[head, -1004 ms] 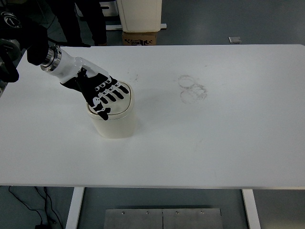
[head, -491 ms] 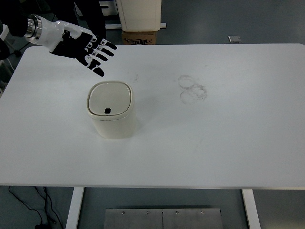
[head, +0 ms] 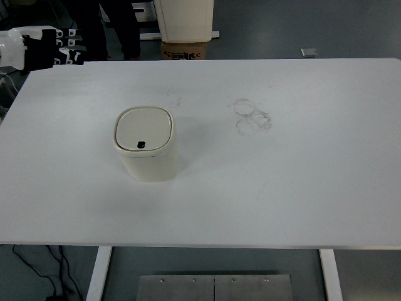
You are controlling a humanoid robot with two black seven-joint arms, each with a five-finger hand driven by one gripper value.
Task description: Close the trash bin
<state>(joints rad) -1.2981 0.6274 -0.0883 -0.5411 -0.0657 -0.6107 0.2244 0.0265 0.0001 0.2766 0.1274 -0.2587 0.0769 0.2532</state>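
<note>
A cream trash bin (head: 148,153) stands on the left half of the white table (head: 282,188). Its lid (head: 144,128) lies flat and shut, with a small dark button near its front edge. My left hand (head: 59,53) hovers at the table's far left corner, well away from the bin, its fingers stretched out and holding nothing. The right arm does not show.
Faint ring-shaped marks (head: 252,117) stain the table right of centre. Beyond the far edge stand a person's dark legs (head: 106,25), a white cabinet (head: 183,19) and a cardboard box (head: 183,50).
My left hand lifted off the bin's lid and drew back up and left to the table's far corner. The lid stays flat and shut.
</note>
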